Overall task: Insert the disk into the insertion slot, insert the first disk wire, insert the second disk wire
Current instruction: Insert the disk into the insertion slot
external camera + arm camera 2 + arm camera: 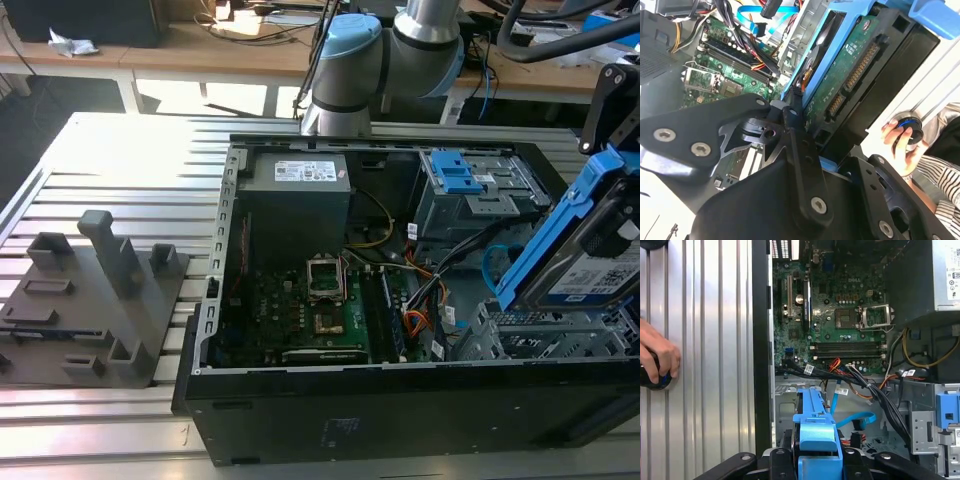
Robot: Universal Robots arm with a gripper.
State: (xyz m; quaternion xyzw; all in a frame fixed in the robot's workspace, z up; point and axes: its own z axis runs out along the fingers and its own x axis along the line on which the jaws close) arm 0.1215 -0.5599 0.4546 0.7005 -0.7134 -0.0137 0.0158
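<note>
My gripper [610,140] is shut on the disk [590,262], a grey drive with a white label in a bright blue caddy. I hold it tilted at the exterior view's right, above the open computer case. Just below it lies the insertion slot [530,335], a perforated silver cage at the case's front corner. In the second wrist view the disk's green underside [850,65] runs along my black fingers [800,145]. The first wrist view has the caddy's blue edge [816,425] between the gripper's black parts. A loose blue flat cable [856,418] and a dark wire bundle [875,390] lie beside the cage.
Inside the case are the grey power-supply box [295,200], a bay with a blue latch [460,172] and the green motherboard [320,310]. A grey fixture plate [90,300] lies on the ribbed table at the exterior view's left. A person's hand [657,360] rests on a black round object beside the case.
</note>
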